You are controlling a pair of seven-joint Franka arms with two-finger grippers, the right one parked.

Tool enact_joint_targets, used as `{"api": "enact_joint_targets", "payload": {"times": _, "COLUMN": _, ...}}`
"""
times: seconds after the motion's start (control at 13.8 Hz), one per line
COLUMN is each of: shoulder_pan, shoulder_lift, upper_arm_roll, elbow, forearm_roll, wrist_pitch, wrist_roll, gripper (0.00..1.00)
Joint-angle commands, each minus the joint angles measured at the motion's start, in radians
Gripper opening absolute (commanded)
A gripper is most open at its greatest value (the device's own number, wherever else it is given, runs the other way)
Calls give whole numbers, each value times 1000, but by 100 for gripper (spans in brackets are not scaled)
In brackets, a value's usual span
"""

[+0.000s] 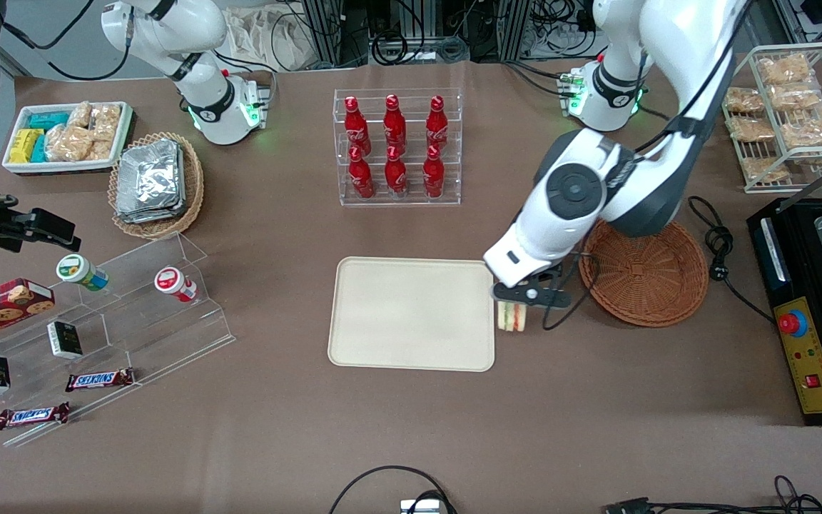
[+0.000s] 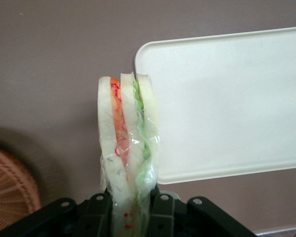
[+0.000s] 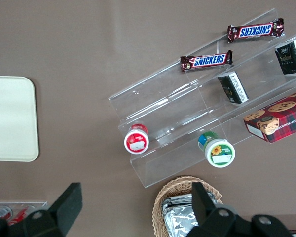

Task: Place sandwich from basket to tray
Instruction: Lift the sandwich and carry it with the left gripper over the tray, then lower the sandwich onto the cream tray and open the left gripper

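gripper (image 2: pixel 130 205) pinches film-wrapped wedge sandwich (image 2: pixel 128 153) beside smooth tray (image 2: pixel 227 98)

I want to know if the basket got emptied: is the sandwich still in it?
Out. The gripper holds the sandwich beside the tray; the basket looks empty.

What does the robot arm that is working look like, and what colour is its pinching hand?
The working arm is glossy white with dark grey joints, including a round grey cap at its wrist. A black cable runs along it, and its base glows green. Its gripper is black plastic with small screws.
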Motion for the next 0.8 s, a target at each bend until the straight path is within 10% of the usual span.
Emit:
{"api": "enact_joint_targets", "payload": {"times": 0.0, "shoulder_pan": -31, "shoulder_lift": 103, "upper_arm_roll": -1, "elbow": 96, "forearm_roll": 32, "wrist_pitch": -7, "wrist_roll": -63, "gripper": 25}}
{"api": "enact_joint_targets", "payload": {"times": 0.72, "shoulder_pan": -96, "shoulder_lift": 265, "upper_arm_roll": 3, "elbow": 104, "forearm_roll": 69, "wrist_pitch": 143, "wrist_roll": -89, "gripper": 25}}
